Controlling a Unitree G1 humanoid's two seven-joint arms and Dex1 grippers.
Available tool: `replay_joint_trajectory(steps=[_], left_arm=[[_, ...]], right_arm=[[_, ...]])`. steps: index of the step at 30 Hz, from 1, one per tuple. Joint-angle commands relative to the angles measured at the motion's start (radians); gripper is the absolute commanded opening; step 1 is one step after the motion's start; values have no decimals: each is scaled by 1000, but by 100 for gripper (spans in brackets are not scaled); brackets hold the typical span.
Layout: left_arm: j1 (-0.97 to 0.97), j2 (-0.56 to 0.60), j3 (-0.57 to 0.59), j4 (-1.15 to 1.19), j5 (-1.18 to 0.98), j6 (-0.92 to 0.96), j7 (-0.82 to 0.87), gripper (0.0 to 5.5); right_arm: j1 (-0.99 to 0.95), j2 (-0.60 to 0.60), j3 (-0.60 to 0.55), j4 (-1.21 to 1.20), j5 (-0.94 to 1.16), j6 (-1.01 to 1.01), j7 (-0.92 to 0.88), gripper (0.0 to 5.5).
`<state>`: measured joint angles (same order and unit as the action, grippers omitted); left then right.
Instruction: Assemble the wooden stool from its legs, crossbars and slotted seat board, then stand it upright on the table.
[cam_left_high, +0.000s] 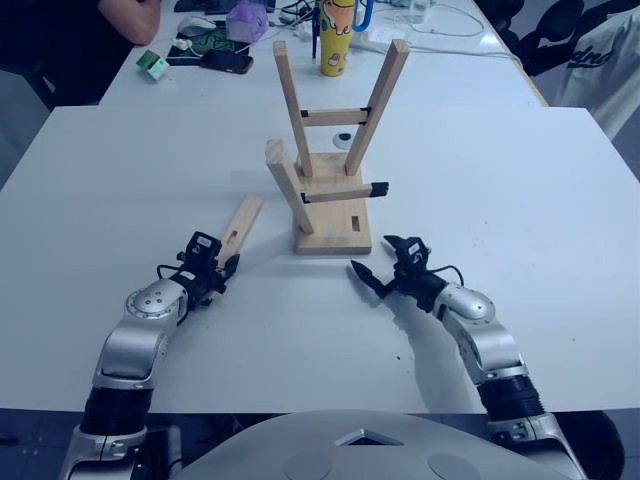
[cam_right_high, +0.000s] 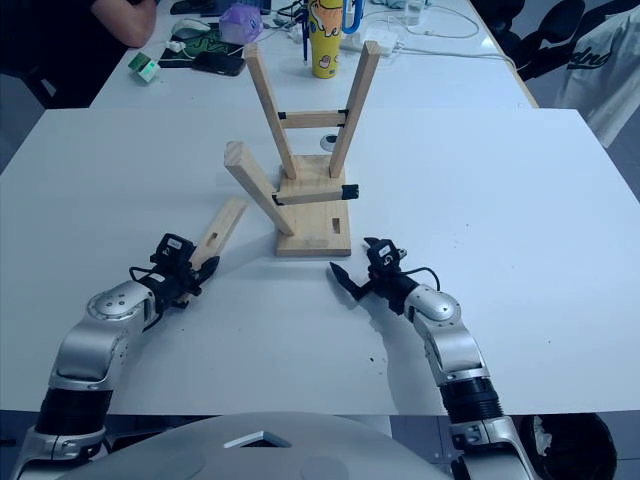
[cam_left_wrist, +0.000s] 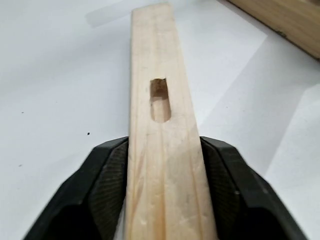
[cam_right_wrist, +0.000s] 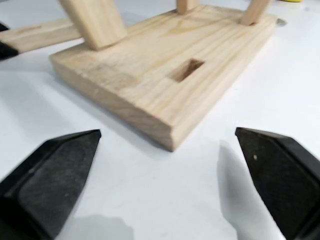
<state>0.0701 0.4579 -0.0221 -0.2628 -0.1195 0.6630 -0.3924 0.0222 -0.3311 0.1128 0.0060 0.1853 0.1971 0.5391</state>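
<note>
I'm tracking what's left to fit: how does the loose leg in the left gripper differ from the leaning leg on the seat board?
The loose leg lies flat on the table; the leaning leg stands tilted in the seat board. The left gripper clamps the loose leg's near end; no gripper holds the leaning leg. The leaning leg carries a crossbar; the loose leg's slot is empty. Both are pale wooden bars.
</note>
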Motion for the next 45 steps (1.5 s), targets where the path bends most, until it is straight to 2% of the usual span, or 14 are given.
replay_joint_trajectory(steps=[1,5,7,13,16,19,24,28,33,40,41,45], left_arm=[[-1,16,25,38,-28,67,-27,207],[-46,-23,103,67,-99,-48,-55,207],[-71,5,135,94,-129,-84,-104,207],[-253,66,405,156,-385,-215,-268,207],[-346,95,482,94,-502,-225,-288,207],[-484,148,517,-21,-673,-141,-269,207],[-673,211,462,-134,-1014,82,-209,207],[-660,198,362,-196,-1218,204,-176,207],[-497,182,266,-209,-1222,248,-224,207],[-315,181,167,-275,-1260,299,-275,207],[-292,187,155,-281,-1255,304,-291,207],[-227,211,109,-278,-1177,295,-362,207]], right_arm=[[-34,21,-47,6,-8,-53,-47,500],[2,28,-82,-53,137,37,41,500],[26,12,-97,-76,216,109,96,500],[85,-108,-131,-118,348,294,245,500],[101,-178,-185,-105,386,342,301,531],[103,-241,-197,-116,464,442,399,540],[102,-284,-188,-199,566,567,475,540],[43,-310,-258,-256,691,660,485,540],[-32,-328,-294,-329,812,743,471,540],[-103,-229,-211,-446,862,765,350,540],[-111,-218,-211,-448,864,757,330,512],[-130,-185,-229,-440,897,754,281,471]])
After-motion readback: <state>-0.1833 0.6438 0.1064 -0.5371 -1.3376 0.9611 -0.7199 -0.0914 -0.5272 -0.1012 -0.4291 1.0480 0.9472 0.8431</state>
